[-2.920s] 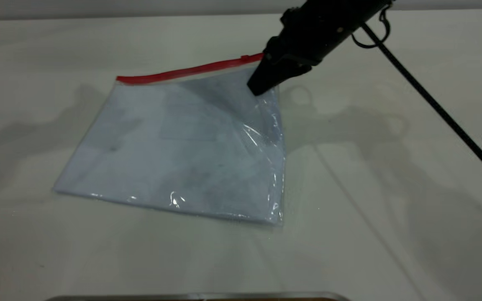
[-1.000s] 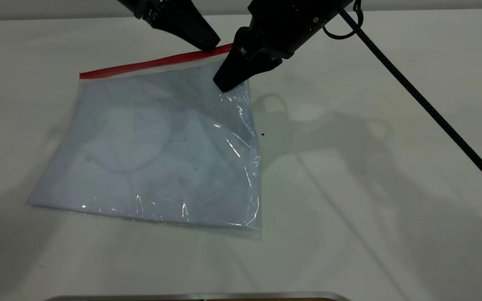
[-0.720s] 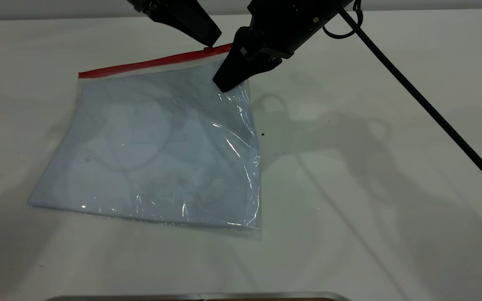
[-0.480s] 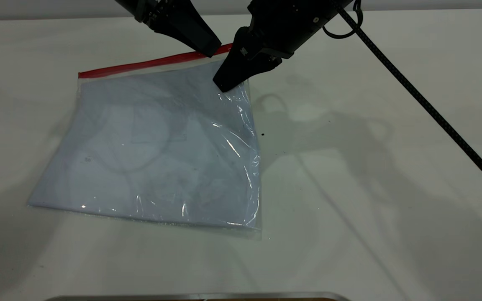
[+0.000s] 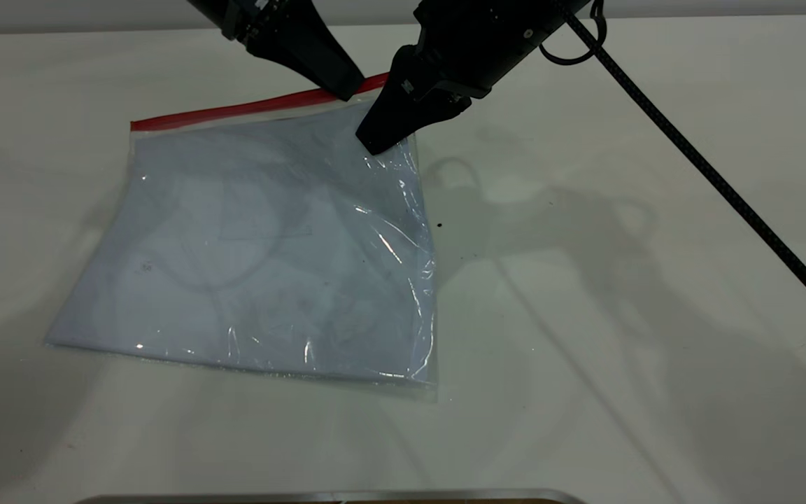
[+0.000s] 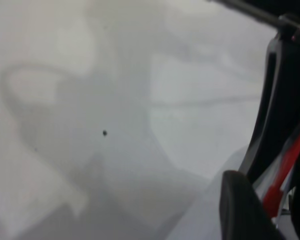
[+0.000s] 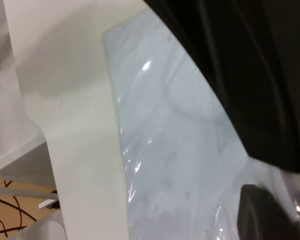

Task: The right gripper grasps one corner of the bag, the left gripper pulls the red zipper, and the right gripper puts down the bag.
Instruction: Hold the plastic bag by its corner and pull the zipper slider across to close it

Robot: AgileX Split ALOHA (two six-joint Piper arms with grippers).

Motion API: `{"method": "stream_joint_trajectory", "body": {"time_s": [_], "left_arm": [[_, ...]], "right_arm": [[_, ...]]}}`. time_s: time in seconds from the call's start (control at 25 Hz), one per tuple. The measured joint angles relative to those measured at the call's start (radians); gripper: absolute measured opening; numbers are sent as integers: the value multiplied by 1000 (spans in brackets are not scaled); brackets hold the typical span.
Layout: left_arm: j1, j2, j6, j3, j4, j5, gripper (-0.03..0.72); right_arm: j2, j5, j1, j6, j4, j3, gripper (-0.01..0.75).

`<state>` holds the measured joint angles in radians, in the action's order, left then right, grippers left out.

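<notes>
The right hand (image 5: 383,134) is pinched on the corner (image 5: 403,143) of the bag (image 5: 263,238), its wedge jaws pressed together over the film just below the end of the red zipper (image 5: 235,110); the corner is held well above the worktop while the rest of the bag slopes down to it. The left hand (image 5: 345,87) sits on the zipper just beside the right hand, its tapered tips at the strip where the slider should be. In the left wrist view the red strip (image 6: 285,165) runs between the left hand's fingers (image 6: 242,210), so the hand appears to be closing on it, but whether the tips are fully pressed together cannot be told. Handling judgement: the bag is light, thin and limp, with only a sheet of pale paper inside to stiffen it. The glossy film is slippery and crinkles along the side seam below the held corner, so a grip on bare film may creep under load. The zipper strip is the stiffest and least slippery part. Take hold of the small slider tab for the pull and draw it along the strip away from the right hand. The right hand should grip at the seam and strip end, where layers are doubled. If the corner slips, the whole bag will likely slide across the worktop instead of the zipper opening.
</notes>
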<state>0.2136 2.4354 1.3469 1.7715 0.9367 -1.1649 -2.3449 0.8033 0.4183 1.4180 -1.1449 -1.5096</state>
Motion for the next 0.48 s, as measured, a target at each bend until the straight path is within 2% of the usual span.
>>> {"method": "stream_joint_trajectory", "body": {"time_s": [0.16,0.48], "left_arm": [[0,0,-11,0,-18,0,224],[0,0,3,0,-8,-2,149]], "right_arm": [[6,3,0,0,2,0,33],[15,3,0,4,10,0,33]]}}
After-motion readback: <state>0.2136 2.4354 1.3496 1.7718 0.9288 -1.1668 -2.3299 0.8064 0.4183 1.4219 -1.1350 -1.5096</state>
